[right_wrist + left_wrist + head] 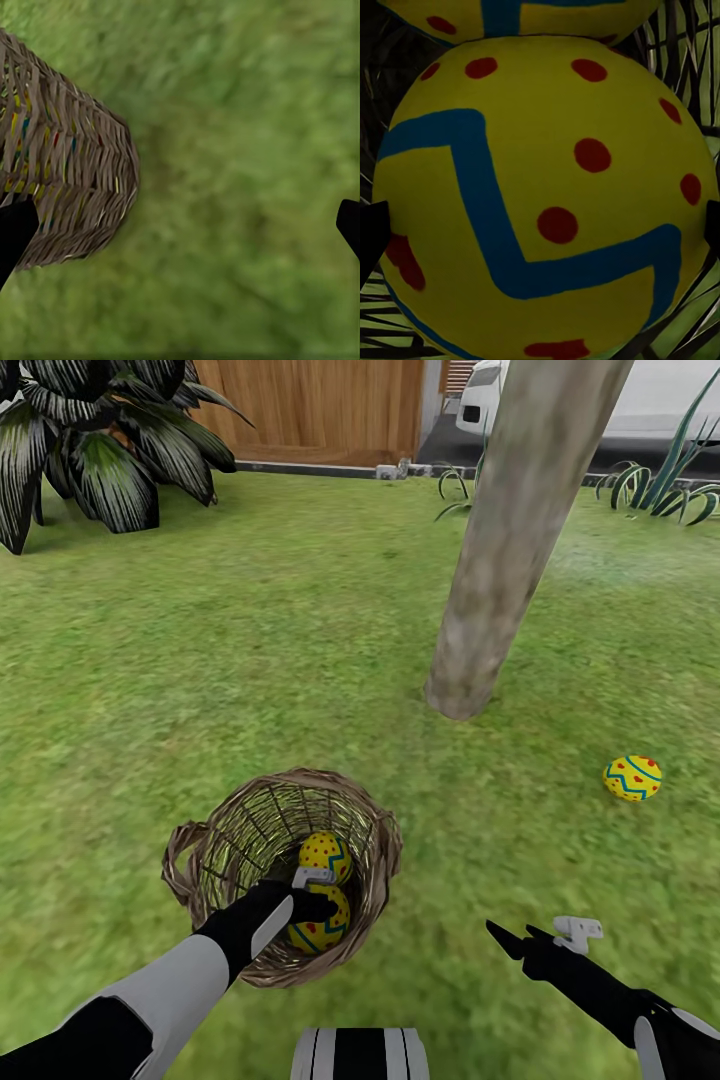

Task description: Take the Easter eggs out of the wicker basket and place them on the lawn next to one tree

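Head view: the wicker basket stands on the lawn, a little way in front of the tree, whose pale trunk rises out of the grass and leans toward the top of the picture. Two Easter eggs lie inside the basket, touching each other: the far egg against the inner wall, and the near egg just below it. The left gripper reaches down into the basket and sits at the near egg; from here I cannot tell whether its fingers press on the egg. A third egg lies on the grass to the right of the trunk, near its foot and well apart from the basket. The right gripper hovers low over bare grass to the right of the basket, holding nothing. A dark leafy plant and a wooden fence stand at the back

Left wrist view: the near egg looms very close, yellow with red dots and a blue zigzag, with a dark fingertip at each side of it; contact is unclear. The far egg touches it beyond, with wicker behind

Right wrist view: the basket's woven outer wall stands on blurred grass, and the gripper's dark fingers are spread wide apart
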Robot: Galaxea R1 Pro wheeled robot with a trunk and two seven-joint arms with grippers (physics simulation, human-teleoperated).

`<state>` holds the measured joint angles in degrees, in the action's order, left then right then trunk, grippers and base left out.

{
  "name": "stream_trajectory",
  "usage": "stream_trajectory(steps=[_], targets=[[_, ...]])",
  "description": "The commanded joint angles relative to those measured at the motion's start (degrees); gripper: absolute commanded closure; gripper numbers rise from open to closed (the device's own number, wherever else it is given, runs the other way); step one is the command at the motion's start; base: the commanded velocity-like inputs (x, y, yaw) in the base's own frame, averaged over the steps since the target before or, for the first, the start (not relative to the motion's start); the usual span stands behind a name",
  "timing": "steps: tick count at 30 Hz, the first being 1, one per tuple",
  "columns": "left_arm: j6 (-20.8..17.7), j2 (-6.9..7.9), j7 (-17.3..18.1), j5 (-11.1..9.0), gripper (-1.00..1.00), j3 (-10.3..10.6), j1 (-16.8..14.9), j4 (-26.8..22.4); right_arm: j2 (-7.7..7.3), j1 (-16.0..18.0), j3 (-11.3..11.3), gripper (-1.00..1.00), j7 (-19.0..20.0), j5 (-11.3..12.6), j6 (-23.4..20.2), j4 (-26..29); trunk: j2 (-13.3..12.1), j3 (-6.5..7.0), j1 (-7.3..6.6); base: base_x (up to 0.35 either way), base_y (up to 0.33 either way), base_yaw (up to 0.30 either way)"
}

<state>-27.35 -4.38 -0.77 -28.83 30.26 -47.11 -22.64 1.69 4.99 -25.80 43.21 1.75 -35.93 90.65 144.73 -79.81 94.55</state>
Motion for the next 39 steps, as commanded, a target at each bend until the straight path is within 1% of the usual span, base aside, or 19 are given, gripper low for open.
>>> stream_trajectory(steps=[1,12,14,19,22,25,27,39], targets=[[-0.16,0.03,-0.32,1.5,1.0,0.24,-0.03,1.1,0.05,0.06,-0.17,-1.0,0.21,0.18,-0.46,0.0,0.01,-0.04,0.01,0.0,0.0,0.0],[-0.23,0.0,-0.37,1.5,1.0,0.24,-0.08,0.98,0.06,0.05,-0.19,-1.0,0.21,0.18,-0.46,-0.1,0.01,-0.04,0.01,0.0,0.0,0.0],[-0.27,-0.01,-0.37,1.5,1.0,0.24,-0.09,0.94,0.06,0.05,-0.15,-1.0,0.21,0.18,-0.46,-0.16,-0.02,0.4,-0.04,0.0,0.0,0.0],[-0.32,-0.01,-0.37,1.5,1.0,0.24,-0.09,0.93,0.06,0.06,-0.13,-1.0,0.21,0.18,-0.46,-0.2,-0.02,0.4,-0.04,0.0,0.0,0.0],[-0.41,0.05,-0.37,1.5,1.0,0.24,-0.09,0.93,0.06,0.06,-0.13,-1.0,0.21,0.15,-0.46,-0.22,-0.06,1.07,-0.12,0.0,0.0,0.0],[-0.5,0.14,-0.31,1.5,1.0,0.23,-0.09,0.93,0.06,0.08,-0.13,-1.0,0.21,0.1,-0.46,-0.28,-0.06,1.07,-0.12,0.0,0.0,0.0],[-0.57,0.15,-0.3,1.5,1.0,0.18,-0.09,0.93,0.06,0.1,-0.13,-1.0,0.19,0.1,-0.46,-0.29,-0.09,1.51,-0.17,0.0,0.0,0.0],[-1.22,0.17,0.1,1.41,1.0,0.15,-0.09,1.26,0.06,0.1,0.01,-1.0,0.21,0.09,-0.46,-0.35,-0.1,1.73,-0.2,0.0,0.0,0.0]])
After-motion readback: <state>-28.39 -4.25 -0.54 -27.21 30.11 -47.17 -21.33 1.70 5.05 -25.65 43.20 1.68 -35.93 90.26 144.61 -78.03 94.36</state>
